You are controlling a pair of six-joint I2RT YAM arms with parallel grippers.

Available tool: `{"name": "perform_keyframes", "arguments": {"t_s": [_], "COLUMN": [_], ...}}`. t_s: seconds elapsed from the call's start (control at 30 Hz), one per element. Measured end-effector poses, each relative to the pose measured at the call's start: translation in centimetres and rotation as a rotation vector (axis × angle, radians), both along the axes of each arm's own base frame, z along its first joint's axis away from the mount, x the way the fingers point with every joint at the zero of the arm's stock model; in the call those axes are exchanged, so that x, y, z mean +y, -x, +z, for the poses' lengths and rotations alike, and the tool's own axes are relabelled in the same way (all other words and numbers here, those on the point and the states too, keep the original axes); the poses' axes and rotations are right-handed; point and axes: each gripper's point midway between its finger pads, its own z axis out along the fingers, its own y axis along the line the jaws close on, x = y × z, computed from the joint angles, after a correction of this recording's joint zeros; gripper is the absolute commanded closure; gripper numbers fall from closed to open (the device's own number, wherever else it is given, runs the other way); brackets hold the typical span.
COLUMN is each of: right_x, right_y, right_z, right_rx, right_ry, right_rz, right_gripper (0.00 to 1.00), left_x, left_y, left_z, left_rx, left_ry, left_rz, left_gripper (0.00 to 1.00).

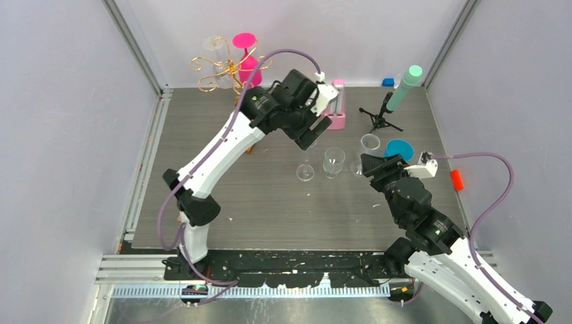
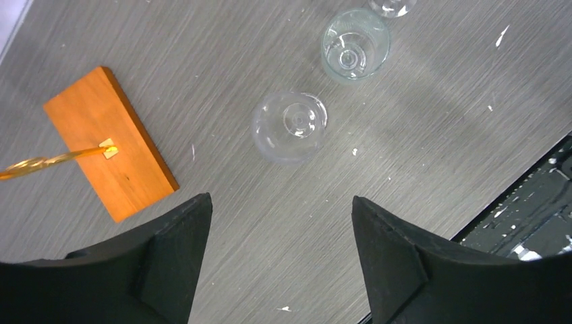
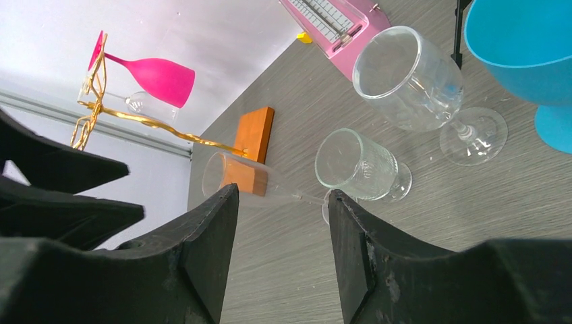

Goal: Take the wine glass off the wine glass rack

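Straight ahead of your left jaws, a clear wine glass [image 2: 290, 127] stands upright on the worktop [image 2: 418, 135], apart from both tips. Those jaws are spread wide and carry nothing. Off to their left sits the orange base of the wine glass rack [image 2: 108, 145]. Up on its gold arms hang a pink glass [image 1: 246, 57] and a second clear glass [image 3: 143, 102]. Your right jaws gape too, empty, with a ribbed glass [image 3: 354, 165] and a bigger stemmed glass [image 3: 408, 77] just beyond their tips.
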Motion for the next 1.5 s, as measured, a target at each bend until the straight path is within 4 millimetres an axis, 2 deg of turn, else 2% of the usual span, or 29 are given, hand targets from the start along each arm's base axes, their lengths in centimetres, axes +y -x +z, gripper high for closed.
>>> {"name": "perform_keyframes", "arguments": {"t_s": [0.07,0.13,0.27,0.37,0.43,0.47,0.53,0.67,0.7,0.73,0.8,0.9,1.03,1.17,1.3,1.5], "right_x": [0.2,0.6,1.6,2.3,2.7,2.8,2.9,3.0,3.0,3.0,3.0,3.0,3.1,3.5,3.6,3.7], "right_y": [-0.1,-0.4,-1.1,-1.6,-1.9,-2.0,-2.0,-2.1,-2.1,-2.1,-2.1,-2.1,-2.1,-1.9,-2.0,-2.1], "right_z": [-0.1,-0.2,-0.8,-1.3,-1.5,-1.6,-1.8,-1.5,-1.4,-1.4,-1.3,-1.4,-1.3,-1.3,-1.5,-2.2], "right_rx": [0.004,0.01,0.03,0.046,0.056,0.059,0.064,0.055,0.053,0.052,0.051,0.051,0.051,0.054,0.063,0.084], "right_ry": [-0.001,0.001,0.012,0.019,0.021,0.021,0.02,0.009,0.007,0.005,0.003,0.004,0.001,-0.008,-0.005,0.013], "right_rz": [0.004,0.012,0.029,0.04,0.046,0.047,0.051,0.051,0.051,0.051,0.05,0.051,0.056,0.075,0.079,0.077], "right_gripper": [0.43,0.43,0.43,0.44,0.44,0.44,0.44,0.44,0.45,0.45,0.45,0.45,0.48,0.49,0.49,0.49], "left_x": [0.6,1.4,3.8,7.0,10.7,11.0,14.3,20.8,22.7,23.7,26.2,28.0,27.9,28.1,28.4,28.7], "left_y": [0.0,-0.4,-2.5,-5.4,-8.0,-8.2,-10.1,-13.5,-14.4,-15.0,-16.5,-18.8,-22.5,-25.6,-27.0,-27.2], "left_z": [1.3,2.5,5.3,8.1,10.9,11.1,13.0,16.1,16.7,17.0,17.2,16.6,14.9,12.0,9.6,9.7], "left_rx": [-0.027,-0.058,-0.118,-0.184,-0.258,-0.264,-0.314,-0.378,-0.388,-0.387,-0.384,-0.367,-0.32,-0.275,-0.258,-0.299], "left_ry": [0.037,0.077,0.184,0.3,0.407,0.415,0.501,0.698,0.758,0.807,0.906,0.995,1.066,1.1,1.104,1.121], "left_rz": [0.008,0.029,0.122,0.253,0.391,0.4,0.511,0.74,0.81,0.856,0.963,1.078,1.163,1.261,1.349,1.403], "left_gripper": [0.13,0.03,0.0,0.0,0.01,0.02,0.09,0.41,0.45,0.46,0.46,0.45,0.47,0.51,0.51,0.52]}}
